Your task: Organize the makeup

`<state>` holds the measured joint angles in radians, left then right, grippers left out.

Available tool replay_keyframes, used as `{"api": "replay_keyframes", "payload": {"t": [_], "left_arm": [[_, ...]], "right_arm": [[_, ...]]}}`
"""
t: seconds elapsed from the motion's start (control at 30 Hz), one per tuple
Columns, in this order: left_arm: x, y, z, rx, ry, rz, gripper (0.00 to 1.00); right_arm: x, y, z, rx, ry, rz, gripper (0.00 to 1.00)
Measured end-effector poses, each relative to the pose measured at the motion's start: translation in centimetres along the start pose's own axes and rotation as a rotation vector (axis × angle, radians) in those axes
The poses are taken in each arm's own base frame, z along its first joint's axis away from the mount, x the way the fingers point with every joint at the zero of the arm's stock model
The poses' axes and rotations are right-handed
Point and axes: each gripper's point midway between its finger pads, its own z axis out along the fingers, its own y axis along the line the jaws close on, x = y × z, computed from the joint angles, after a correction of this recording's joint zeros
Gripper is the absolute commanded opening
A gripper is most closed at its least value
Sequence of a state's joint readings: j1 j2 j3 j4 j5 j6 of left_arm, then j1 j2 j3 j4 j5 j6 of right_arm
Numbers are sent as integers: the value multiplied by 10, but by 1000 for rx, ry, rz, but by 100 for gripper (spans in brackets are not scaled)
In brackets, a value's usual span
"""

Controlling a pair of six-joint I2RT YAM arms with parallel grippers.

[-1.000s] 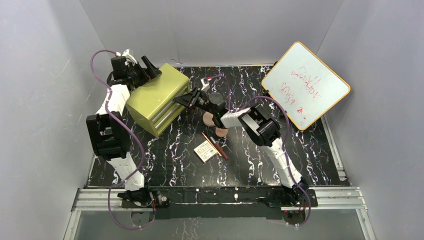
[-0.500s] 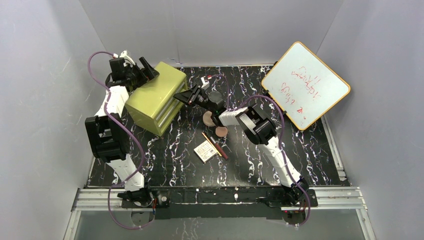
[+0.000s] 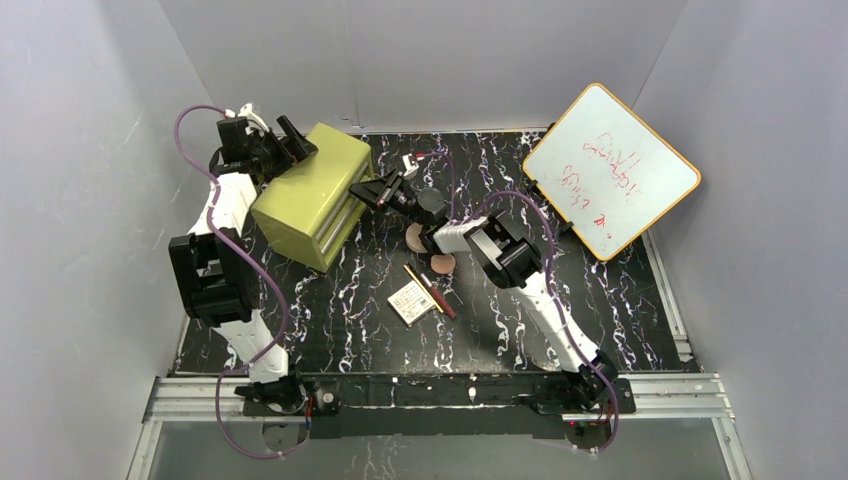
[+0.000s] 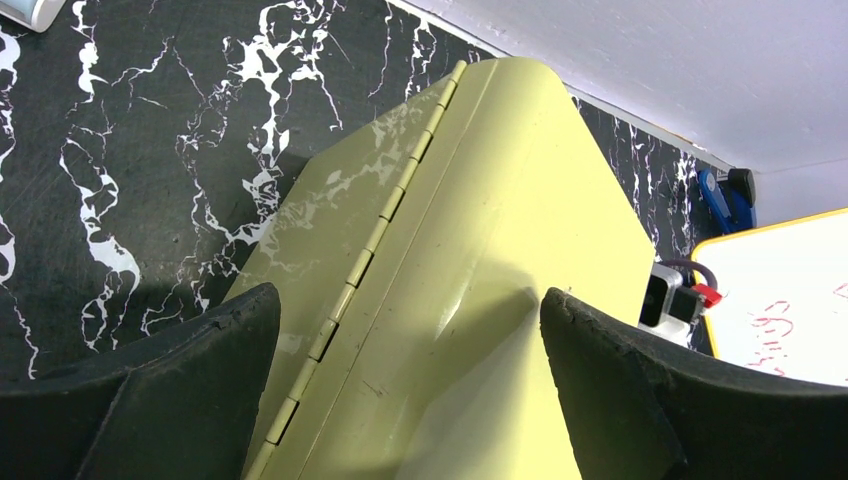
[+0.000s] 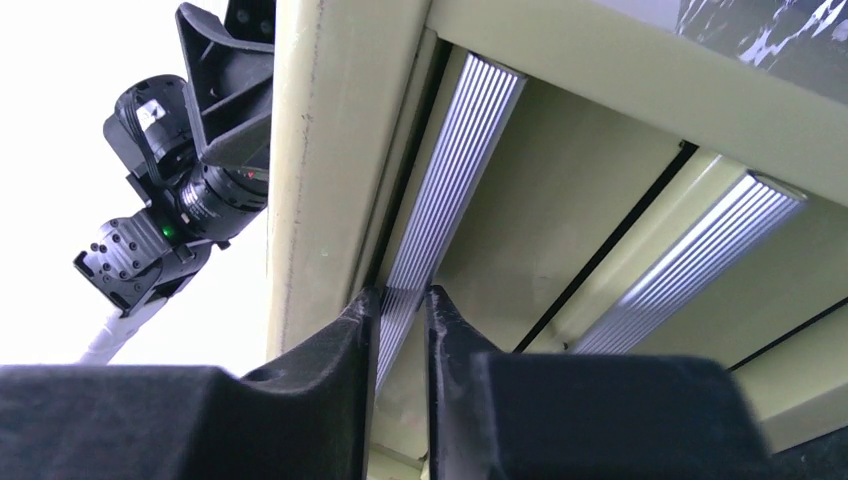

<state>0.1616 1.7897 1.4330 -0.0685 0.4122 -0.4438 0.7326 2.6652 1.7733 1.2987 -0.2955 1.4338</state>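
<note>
At the back of the table, the left pincer is spread wide, one finger over the top of the green box and one behind it. The right pincer pinches the top drawer's handle. In the middle of the table lie two discs, a palette, a gold pencil and a red pencil.

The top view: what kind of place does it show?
Probably a robot test booth: plain grey walls enclose a marbled table, with left arm and right arm bolted to a metal rail.
</note>
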Motion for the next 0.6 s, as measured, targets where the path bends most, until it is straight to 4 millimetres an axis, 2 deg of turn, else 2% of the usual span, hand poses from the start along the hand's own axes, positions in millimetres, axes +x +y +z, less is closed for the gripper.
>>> {"api": "replay_keyframes", "payload": {"t": [0.07, 0.23, 0.6], "left_arm": [[1, 0, -1, -2, 5, -5, 99], [3, 1, -1, -6, 12, -8, 99], [10, -4, -4, 6, 50, -36, 99]], "right_arm": [[-2, -1, 1, -17, -12, 14, 1], [-5, -4, 0, -24, -23, 71, 1], [-7, -2, -13, 22, -21, 58, 1]]}}
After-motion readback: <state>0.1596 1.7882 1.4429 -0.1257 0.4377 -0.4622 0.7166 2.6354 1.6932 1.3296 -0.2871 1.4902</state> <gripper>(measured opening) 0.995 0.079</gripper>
